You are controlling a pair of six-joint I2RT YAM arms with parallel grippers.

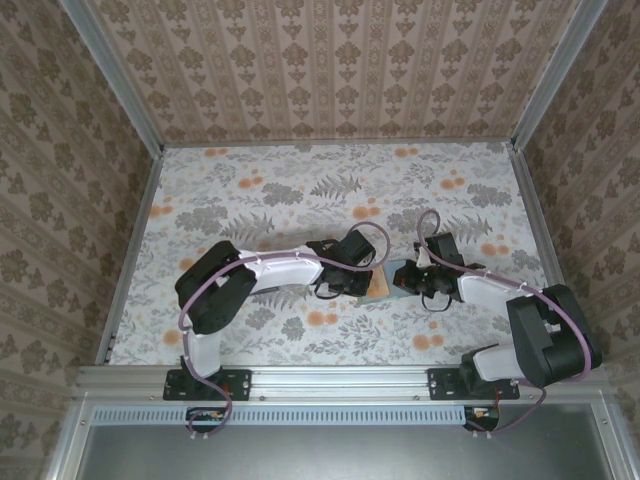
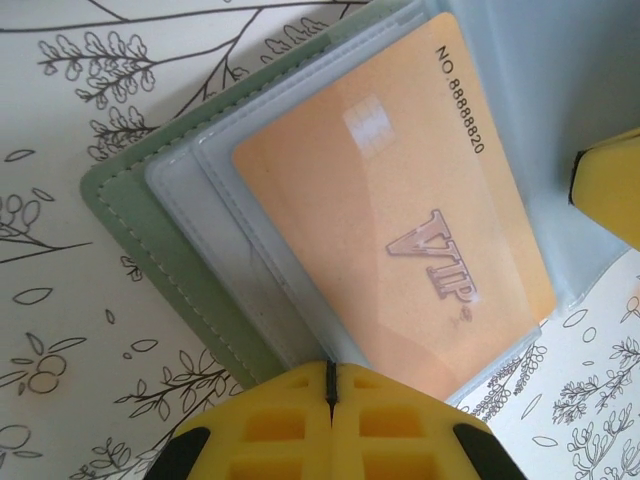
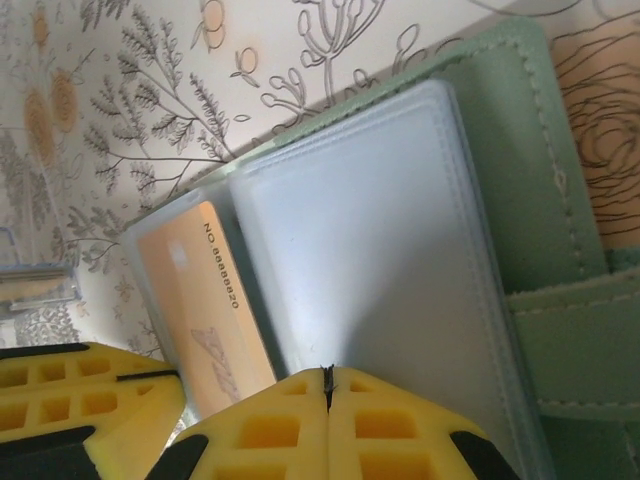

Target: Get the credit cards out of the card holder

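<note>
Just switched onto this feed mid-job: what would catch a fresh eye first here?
The orange VIP card stands out, tucked in a clear sleeve of the open green card holder on the floral table. Both arms meet over it at mid-table: the left gripper is shut at the card's near edge, and the right gripper is almost shut by the frosted sleeves of the other half.

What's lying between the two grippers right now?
The open card holder, holding the orange VIP card, lies between the left gripper and the right gripper; the left wrist view shows it.
</note>
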